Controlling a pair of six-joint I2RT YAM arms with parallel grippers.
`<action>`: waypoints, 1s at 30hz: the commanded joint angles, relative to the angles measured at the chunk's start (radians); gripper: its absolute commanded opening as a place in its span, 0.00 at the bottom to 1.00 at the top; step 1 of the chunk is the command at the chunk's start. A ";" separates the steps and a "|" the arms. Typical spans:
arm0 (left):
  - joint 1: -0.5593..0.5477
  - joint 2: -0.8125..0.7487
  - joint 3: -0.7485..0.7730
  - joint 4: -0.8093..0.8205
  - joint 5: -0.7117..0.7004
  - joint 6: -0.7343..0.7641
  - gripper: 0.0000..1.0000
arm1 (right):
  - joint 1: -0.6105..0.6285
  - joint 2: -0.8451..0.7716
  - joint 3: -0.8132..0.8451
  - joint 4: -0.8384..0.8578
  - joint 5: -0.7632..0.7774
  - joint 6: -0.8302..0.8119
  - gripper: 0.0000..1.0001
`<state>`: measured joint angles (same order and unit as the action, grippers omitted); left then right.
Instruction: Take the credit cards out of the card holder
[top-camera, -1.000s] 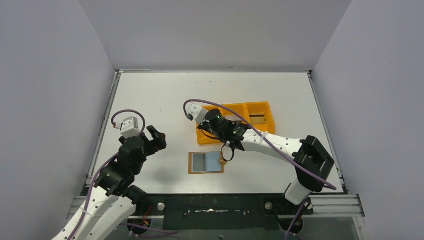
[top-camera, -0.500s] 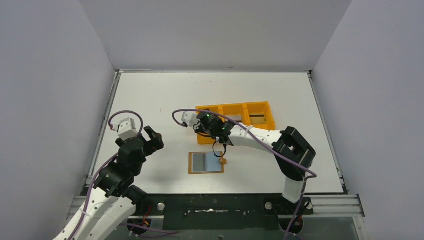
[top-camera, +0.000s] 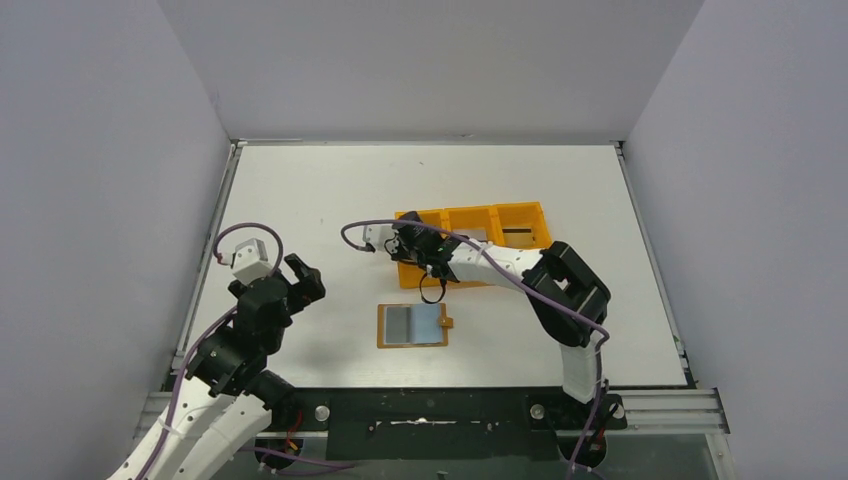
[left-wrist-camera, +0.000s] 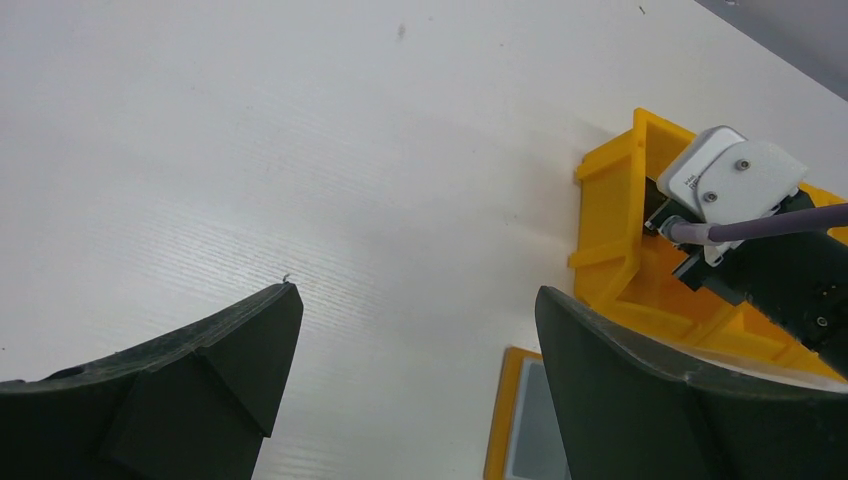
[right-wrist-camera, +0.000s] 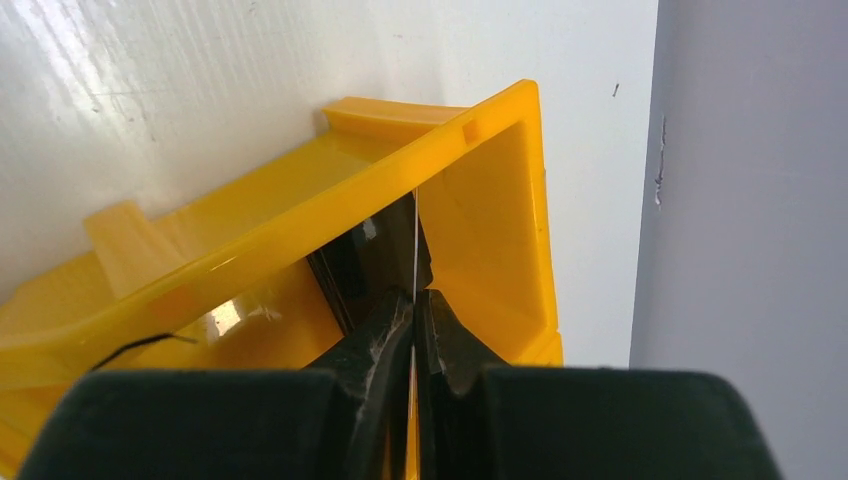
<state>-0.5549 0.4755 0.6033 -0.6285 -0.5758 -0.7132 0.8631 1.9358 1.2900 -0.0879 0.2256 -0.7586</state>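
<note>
Over on the left, left claw (top-camera: 306, 274) wide open above the white table (top-camera: 300, 190), holding nothing and touching nothing.

Near the middle, card holder (top-camera: 412, 325) flat and open on the table. Grey patch (top-camera: 398, 324) on its left half, pale blue patch (top-camera: 428, 321) on its right half. Too small to tell card from pocket. Snap tab (top-camera: 448, 322) sticking out to the right. Mostly cut off at the bottom of the left wrist view.

Just behind it, orange tray (top-camera: 520, 207). Down in the tray's left end box, right claw (right-wrist-camera: 412, 300) squeezed tight on a thin card (right-wrist-camera: 414, 240), seen edge-on as one pale line. Beside the fingers, dark shiny thing (right-wrist-camera: 345, 270), hard to make out. From above, claw tips hidden under the arm's own wrist.
</note>
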 joint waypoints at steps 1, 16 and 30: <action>-0.003 -0.026 0.043 0.003 -0.043 -0.018 0.88 | -0.025 0.039 0.037 0.097 0.003 -0.052 0.04; -0.005 -0.022 0.044 0.000 -0.043 -0.022 0.88 | -0.068 -0.002 -0.008 0.121 -0.115 0.061 0.36; -0.007 0.004 0.043 0.008 -0.020 -0.014 0.88 | -0.083 -0.259 -0.065 0.109 -0.149 0.587 0.47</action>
<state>-0.5560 0.4660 0.6033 -0.6472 -0.5980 -0.7258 0.7837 1.8610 1.2495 -0.0257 0.0803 -0.5049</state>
